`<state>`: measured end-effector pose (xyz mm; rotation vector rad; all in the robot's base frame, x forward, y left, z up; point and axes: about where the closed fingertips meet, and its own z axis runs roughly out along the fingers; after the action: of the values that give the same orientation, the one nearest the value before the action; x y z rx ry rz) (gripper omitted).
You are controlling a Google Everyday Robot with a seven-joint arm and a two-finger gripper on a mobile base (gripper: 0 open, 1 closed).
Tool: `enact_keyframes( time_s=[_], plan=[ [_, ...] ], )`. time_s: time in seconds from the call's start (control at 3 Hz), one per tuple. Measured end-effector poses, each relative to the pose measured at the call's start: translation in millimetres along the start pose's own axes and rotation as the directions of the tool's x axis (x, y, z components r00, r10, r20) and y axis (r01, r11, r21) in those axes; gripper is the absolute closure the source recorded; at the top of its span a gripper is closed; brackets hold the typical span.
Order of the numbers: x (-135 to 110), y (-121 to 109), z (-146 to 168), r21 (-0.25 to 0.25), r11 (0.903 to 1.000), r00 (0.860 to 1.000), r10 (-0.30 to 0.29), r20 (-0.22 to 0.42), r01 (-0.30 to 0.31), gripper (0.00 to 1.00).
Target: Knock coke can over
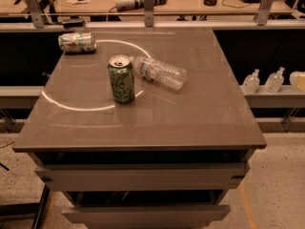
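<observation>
The gripper is out of view, so I cannot tell how its jaws stand. The only upright can (120,78), green and probably the target, stands left of the surface's (190,118) middle beside a lying bottle (159,72). Light, stiff and slick, it should topple from a push near its top rim.

Table (190,123) fills the middle, with drawers (138,178) stacked under its top. Upright can (120,78) stands left of centre. Just behind and to its right lies a bottle (159,72), slanting away to the right. At the far left back corner, a second can (77,42) lies on its side. Two small bottles (262,80) sit on a low shelf (274,99) right of the table. Gripper is out of shot.
</observation>
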<state>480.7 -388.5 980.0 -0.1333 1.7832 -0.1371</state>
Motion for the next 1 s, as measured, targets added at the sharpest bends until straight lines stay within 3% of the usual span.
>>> enact_keyframes(
  time_s=[0.33,0.67,1.0],
  plan=[
    [31,28,15,-0.135,0.9909,0.993,-0.020,-0.114,0.005,0.00],
    [31,16,30,-0.185,0.9827,0.981,-0.037,-0.191,0.001,0.00],
    [19,0,29,-0.159,0.9869,0.975,-0.065,-0.215,0.030,0.00]
  ],
)
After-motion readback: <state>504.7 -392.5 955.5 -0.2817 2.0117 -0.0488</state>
